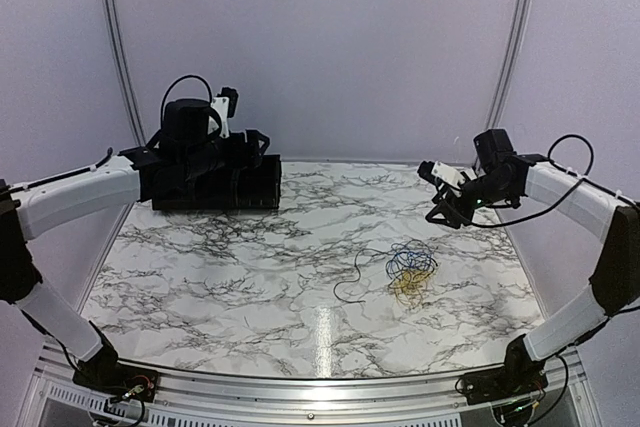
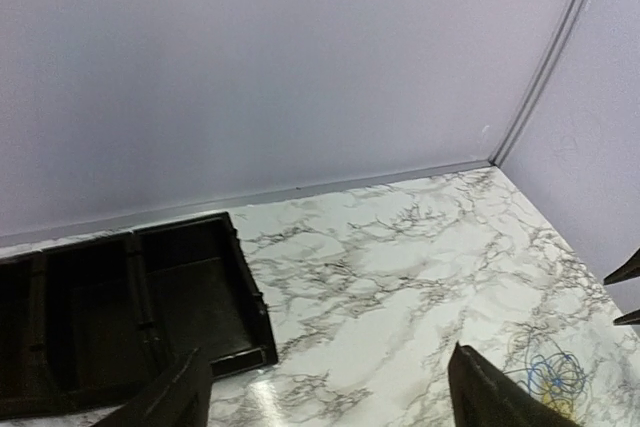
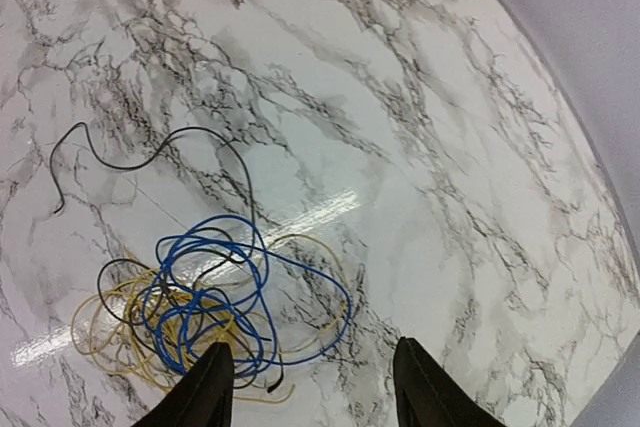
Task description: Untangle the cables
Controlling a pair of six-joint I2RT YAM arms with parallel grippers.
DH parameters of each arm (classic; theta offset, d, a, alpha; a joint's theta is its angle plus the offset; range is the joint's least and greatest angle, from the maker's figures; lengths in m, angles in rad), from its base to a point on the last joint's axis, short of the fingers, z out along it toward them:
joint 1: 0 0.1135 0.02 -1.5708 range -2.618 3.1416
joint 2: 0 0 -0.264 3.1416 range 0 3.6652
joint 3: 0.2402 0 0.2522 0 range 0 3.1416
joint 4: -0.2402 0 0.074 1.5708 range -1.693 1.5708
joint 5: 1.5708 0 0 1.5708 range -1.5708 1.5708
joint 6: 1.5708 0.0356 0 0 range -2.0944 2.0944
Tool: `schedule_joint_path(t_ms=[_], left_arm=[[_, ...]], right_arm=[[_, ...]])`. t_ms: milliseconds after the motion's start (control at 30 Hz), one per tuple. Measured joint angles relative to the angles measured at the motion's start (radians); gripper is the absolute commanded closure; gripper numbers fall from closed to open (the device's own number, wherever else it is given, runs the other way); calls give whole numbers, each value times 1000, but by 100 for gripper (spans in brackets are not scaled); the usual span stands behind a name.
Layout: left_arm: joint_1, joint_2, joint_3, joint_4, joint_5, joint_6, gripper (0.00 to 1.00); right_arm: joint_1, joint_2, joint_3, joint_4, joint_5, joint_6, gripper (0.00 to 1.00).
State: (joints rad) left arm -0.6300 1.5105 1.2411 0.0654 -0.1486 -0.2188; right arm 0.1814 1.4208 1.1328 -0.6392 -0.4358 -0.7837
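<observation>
The cables point(image 1: 405, 269) lie in one tangled heap on the marble table, right of centre: blue loops point(image 3: 205, 292), yellow loops point(image 3: 110, 337) and a black wire point(image 3: 150, 152) trailing off to the left. The heap also shows in the left wrist view point(image 2: 553, 377) at the lower right. My right gripper point(image 1: 443, 209) is open and empty, held above the table behind and to the right of the heap; its fingers point(image 3: 205, 397) frame the heap's edge. My left gripper point(image 1: 262, 172) is open and empty, far left, over the black tray point(image 1: 215, 187).
A black compartmented tray point(image 2: 120, 307) sits at the back left of the marble table point(image 1: 250, 257). Purple walls close in the back and sides. The table's front metal rail point(image 1: 300, 387) runs between the arm bases.
</observation>
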Motion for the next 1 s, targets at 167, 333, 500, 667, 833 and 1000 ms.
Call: schedule_joint_path(t_ms=[167, 333, 500, 667, 833, 1000], left_arm=[[-74, 116, 3, 16, 123, -64, 32], [-192, 192, 3, -8, 233, -111, 38], [-261, 279, 55, -63, 283, -146, 60], [-271, 476, 252, -162, 329, -181, 60], [-270, 612, 377, -219, 360, -219, 50], [-270, 684, 413, -237, 388, -241, 51]], right_arm=[[86, 80, 37, -101, -31, -74, 49], [155, 84, 36, -136, -50, -92, 53], [169, 79, 14, -126, -59, -77, 49], [169, 39, -71, -111, -40, -54, 43], [169, 3, -145, -79, -3, -32, 39], [169, -17, -193, -70, 3, -10, 36]])
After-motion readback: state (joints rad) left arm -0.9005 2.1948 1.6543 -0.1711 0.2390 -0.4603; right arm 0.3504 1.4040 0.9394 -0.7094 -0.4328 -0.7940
